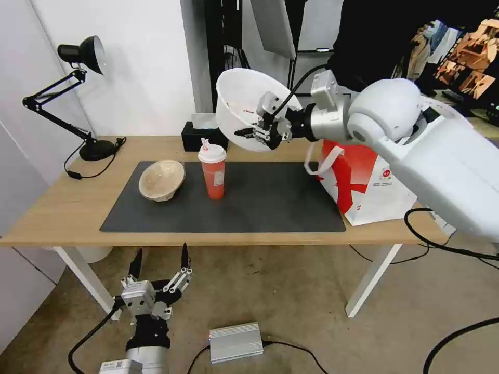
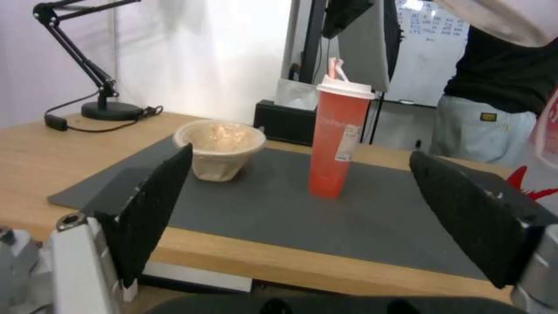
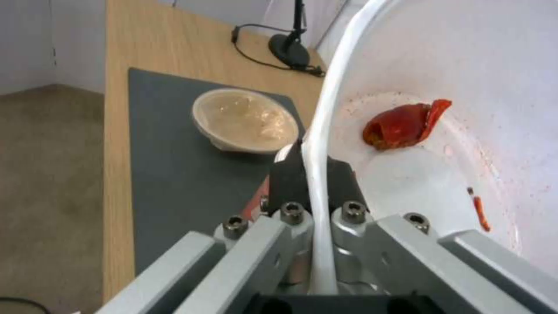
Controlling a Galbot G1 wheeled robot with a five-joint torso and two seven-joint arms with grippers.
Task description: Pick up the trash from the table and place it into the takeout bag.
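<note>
Right claw [image 1: 258, 132]: raised above the rear of the tabletop [image 1: 62, 208], clamped on the rim of the white plastic bowl [image 1: 244, 101]. The right wrist view shows the rim pinched between the two fingers [image 3: 286, 183], one inside the wall and one outside.

White plastic bowl: held in the air, tipped on its side with the opening facing the robot's right and upward. Red food bits [image 3: 404, 125] cling to the inner wall. It hangs above the black tissue box [image 1: 200, 136], to the left of the takeout bag [image 1: 364, 182].

Takeout bag: white with red pattern, standing upright at the right end of the tabletop, its near corner on the dark grey mat [image 1: 270, 202]. One white loop handle [image 1: 322, 158] hangs over its left side.

Red drink cup [image 1: 212, 171]: upright on the mat, white lid and pink straw on top, left of centre.

Tan pulp bowl [image 1: 161, 179]: on the mat, just left of the cup, apart from it, upright with its opening facing up.

Left claw [image 1: 160, 265]: low, below the front edge of the tabletop, fingers spread wide apart, holding nothing.

Black desk lamp [image 1: 78, 93]: at the rear left corner of the tabletop.
</note>
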